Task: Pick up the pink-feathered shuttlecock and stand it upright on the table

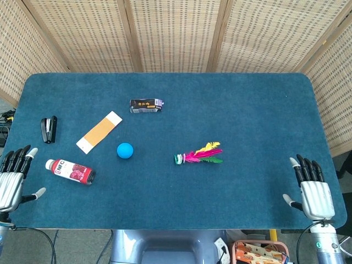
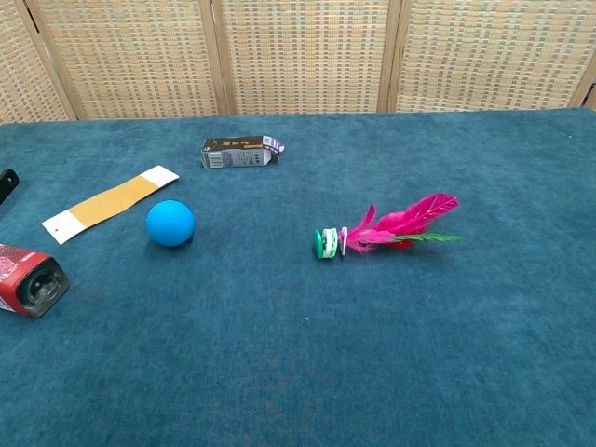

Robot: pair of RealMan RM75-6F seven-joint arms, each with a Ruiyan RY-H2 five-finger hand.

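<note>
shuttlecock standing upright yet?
No. The shuttlecock lies on its side on the table, feathers pointing right, and neither hand is near it.

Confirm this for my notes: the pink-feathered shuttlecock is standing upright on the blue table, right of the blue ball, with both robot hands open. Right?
Not quite: the shuttlecock is lying on its side, as the chest view shows. It is right of the blue ball, and the left robot hand and right robot hand are open.
</note>
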